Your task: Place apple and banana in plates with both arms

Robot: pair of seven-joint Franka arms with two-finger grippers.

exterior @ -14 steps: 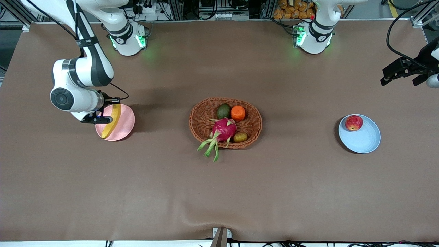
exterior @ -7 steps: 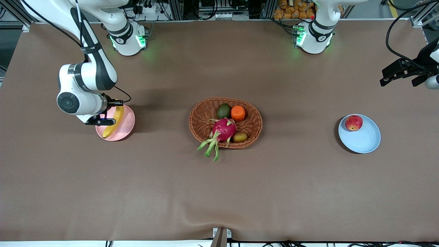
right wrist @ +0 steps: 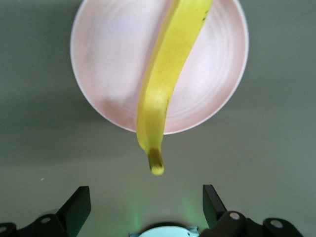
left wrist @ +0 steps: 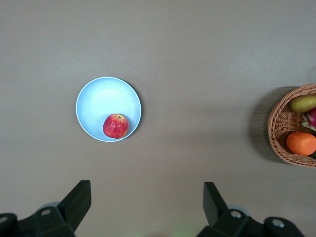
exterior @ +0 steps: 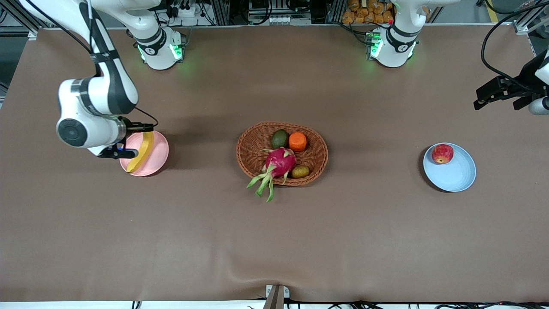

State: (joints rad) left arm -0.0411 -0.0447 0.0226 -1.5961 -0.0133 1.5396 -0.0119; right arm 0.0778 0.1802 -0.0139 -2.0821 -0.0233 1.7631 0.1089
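Note:
The yellow banana (exterior: pixel 140 152) lies across the pale pink plate (exterior: pixel 159 150), with its tip over the rim. My right gripper (exterior: pixel 134 140) hovers over it, open and empty. In the right wrist view the banana (right wrist: pixel 168 74) lies on the plate (right wrist: pixel 108 64), clear of my open right gripper (right wrist: pixel 145 195). The red apple (exterior: pixel 442 153) sits in the light blue plate (exterior: pixel 460 175). My left gripper (exterior: pixel 499 102) waits high at the left arm's end of the table, open and empty. The left wrist view shows the apple (left wrist: pixel 116 126) in the blue plate (left wrist: pixel 101 98), far below my left gripper (left wrist: pixel 146 190).
A brown wicker basket (exterior: pixel 318 148) stands mid-table between the plates, holding a dragon fruit (exterior: pixel 279 162), an orange fruit (exterior: pixel 297 141), an avocado (exterior: pixel 279 138) and a small brown fruit. The basket's edge (left wrist: pixel 276 128) also shows in the left wrist view.
My right wrist has risen a little, still over the pink plate. The banana stays on the plate. The left gripper barely moved.

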